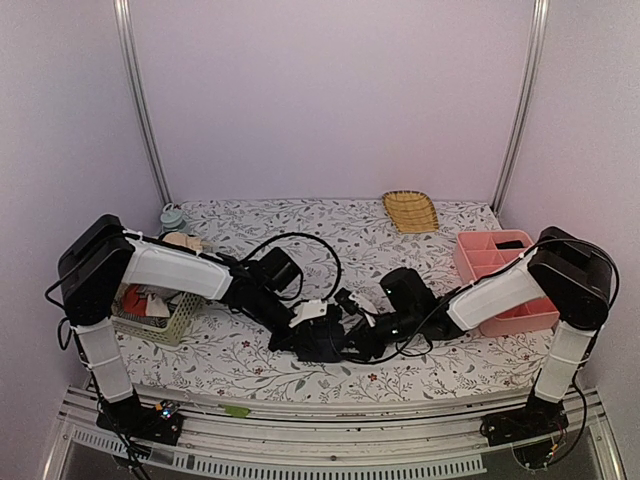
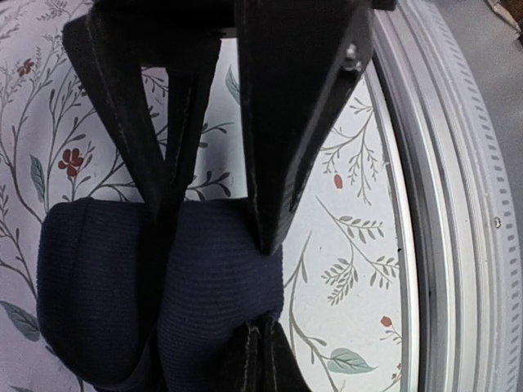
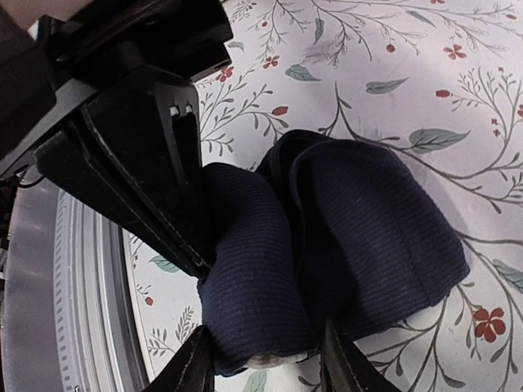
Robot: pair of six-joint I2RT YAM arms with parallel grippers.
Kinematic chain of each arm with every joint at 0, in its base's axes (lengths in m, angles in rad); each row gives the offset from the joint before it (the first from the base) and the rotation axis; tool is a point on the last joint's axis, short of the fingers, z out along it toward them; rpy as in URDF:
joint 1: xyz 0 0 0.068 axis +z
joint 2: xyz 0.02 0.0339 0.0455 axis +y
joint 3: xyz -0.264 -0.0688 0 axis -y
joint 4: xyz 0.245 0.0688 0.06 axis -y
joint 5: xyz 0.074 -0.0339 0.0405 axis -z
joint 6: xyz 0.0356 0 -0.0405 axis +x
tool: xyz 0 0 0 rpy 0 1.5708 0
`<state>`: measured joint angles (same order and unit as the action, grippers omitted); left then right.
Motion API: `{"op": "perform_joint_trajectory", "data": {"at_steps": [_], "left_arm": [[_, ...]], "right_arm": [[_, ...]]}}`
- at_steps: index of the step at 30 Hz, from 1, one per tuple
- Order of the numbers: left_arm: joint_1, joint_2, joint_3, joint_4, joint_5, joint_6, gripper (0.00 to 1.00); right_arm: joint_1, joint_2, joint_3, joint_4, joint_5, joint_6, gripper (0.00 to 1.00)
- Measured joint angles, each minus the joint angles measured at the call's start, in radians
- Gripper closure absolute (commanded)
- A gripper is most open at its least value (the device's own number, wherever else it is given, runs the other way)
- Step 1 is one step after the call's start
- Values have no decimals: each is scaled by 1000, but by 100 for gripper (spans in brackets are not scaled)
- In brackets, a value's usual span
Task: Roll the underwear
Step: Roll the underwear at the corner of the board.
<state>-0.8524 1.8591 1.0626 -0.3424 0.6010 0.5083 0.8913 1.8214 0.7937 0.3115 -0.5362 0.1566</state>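
The black underwear (image 1: 322, 347), dark navy up close, lies bunched in a thick roll on the floral cloth near the table's front edge. My left gripper (image 1: 318, 322) is shut, pinching one end of the roll (image 2: 212, 278); its closed fingertips (image 2: 260, 331) show at the bottom of the left wrist view. My right gripper (image 1: 366, 330) meets it from the right. Its fingers (image 3: 198, 359) stand on either side of the roll's near end (image 3: 253, 269), which fills the gap between them. The right gripper (image 3: 265, 335) is closing on that end.
A pale mesh basket (image 1: 185, 312) with red, white and beige underwear stands at the left. A pink divided organiser (image 1: 472, 262) stands at the right. A yellow woven tray (image 1: 410, 211) and a small teal object (image 1: 172, 216) are at the back. The metal front rail (image 2: 441, 245) is close by.
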Motion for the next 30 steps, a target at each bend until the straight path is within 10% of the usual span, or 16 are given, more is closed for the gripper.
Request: {"op": "perform_joint_trajectory", "data": {"at_steps": [7,12,16,26,30], "left_arm": [[1,0,1,1,-1,-1,93],[2,0,1,0,1,-5,91],[2,0,1,-1,3,-5,87],[12,-111,-108,89,-42,-82,26],[19,-260,-223,159,-140,-125,20]], "right_arm": [[-29,21,-36,95,-84,91,91],[-40,47,-35,128,-133,145,65],[-44,79,-20,140,-161,171,96],[-85,156,48,129,-268,259,100],[-103,209,111,71,-338,292,100]]}}
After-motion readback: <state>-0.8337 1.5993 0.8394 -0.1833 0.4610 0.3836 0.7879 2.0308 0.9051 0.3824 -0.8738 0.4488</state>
